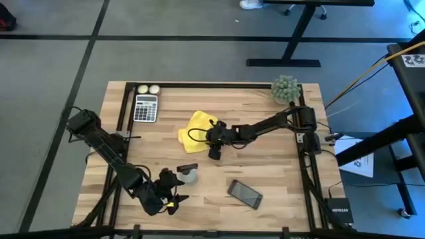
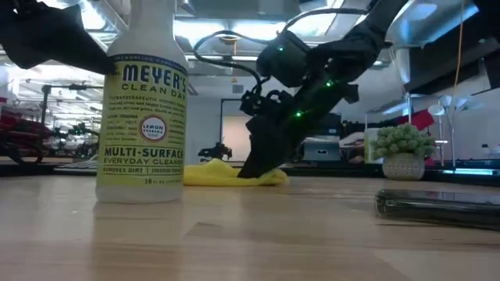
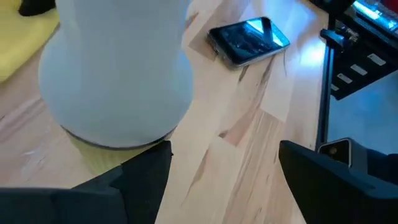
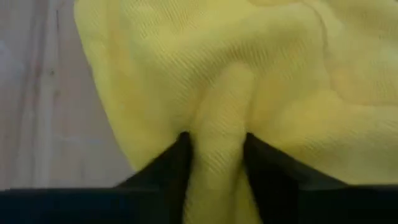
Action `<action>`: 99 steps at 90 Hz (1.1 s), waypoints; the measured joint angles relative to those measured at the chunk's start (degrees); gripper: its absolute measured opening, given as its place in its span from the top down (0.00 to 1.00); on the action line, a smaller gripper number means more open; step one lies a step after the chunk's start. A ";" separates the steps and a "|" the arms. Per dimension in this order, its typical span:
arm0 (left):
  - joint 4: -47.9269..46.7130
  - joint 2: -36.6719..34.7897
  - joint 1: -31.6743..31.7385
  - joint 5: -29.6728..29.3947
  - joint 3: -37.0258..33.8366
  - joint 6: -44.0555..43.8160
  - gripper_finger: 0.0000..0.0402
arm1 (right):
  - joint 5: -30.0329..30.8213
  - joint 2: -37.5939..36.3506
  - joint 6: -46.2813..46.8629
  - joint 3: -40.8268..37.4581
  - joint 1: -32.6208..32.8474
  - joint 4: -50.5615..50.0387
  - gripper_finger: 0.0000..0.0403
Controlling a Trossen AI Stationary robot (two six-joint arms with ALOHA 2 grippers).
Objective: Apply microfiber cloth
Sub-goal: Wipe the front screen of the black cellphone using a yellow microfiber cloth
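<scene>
The yellow cloth (image 1: 198, 126) lies on the bench (image 1: 265, 153) just beside the calculator (image 1: 146, 107), on the side away from the bench's edge. The right gripper (image 4: 214, 158) is down on the cloth's edge farthest from the calculator, its 2 fingers (image 4: 168, 168) clamped on a raised fold of fabric. The left gripper (image 3: 224, 180) sits well away from the calculator, near the front edge, fingers apart, just beside the spray bottle (image 2: 142, 109) without touching it. The phone (image 1: 244, 194) lies flat beyond the bottle.
</scene>
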 joint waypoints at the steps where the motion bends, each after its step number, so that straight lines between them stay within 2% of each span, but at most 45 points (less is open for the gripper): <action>1: 0.06 0.00 0.06 0.00 0.00 -0.01 0.30 | 0.04 -0.09 -0.09 0.00 -0.01 -0.19 0.91; 6: 0.45 0.00 0.15 0.09 0.00 -0.17 0.30 | 0.09 -0.82 -0.79 -0.02 -0.02 -1.45 0.96; 20: 2.41 0.00 0.17 1.37 0.00 1.09 0.30 | 0.00 -7.03 -1.04 -0.61 0.82 -13.35 0.97; 27: 3.84 0.00 0.17 2.65 0.00 1.75 0.30 | 0.77 -12.15 -1.18 -2.08 2.58 -21.34 0.99; 33: 6.10 0.43 -0.21 3.87 0.00 2.63 0.30 | 2.59 -17.28 -0.62 -3.45 4.81 -24.43 0.99; 42: 11.13 2.15 -0.95 4.12 0.04 4.26 0.30 | 6.03 -26.33 3.52 -6.94 8.85 -31.62 0.99; 61: 17.90 10.02 -0.42 5.94 0.04 1.26 0.30 | 9.70 -44.72 20.42 -14.26 23.28 -37.57 1.00; 72: 27.82 16.80 1.67 12.41 0.56 1.52 0.31 | 11.72 -51.38 28.83 -16.40 34.10 -38.34 1.00; 82: 35.48 23.66 4.71 16.29 4.78 6.50 0.37 | 14.24 -53.22 33.31 -16.50 43.31 -37.75 1.00; 99: 32.00 30.81 10.58 19.78 15.62 14.67 0.58 | 20.24 -51.76 38.15 -16.55 52.26 -36.55 1.00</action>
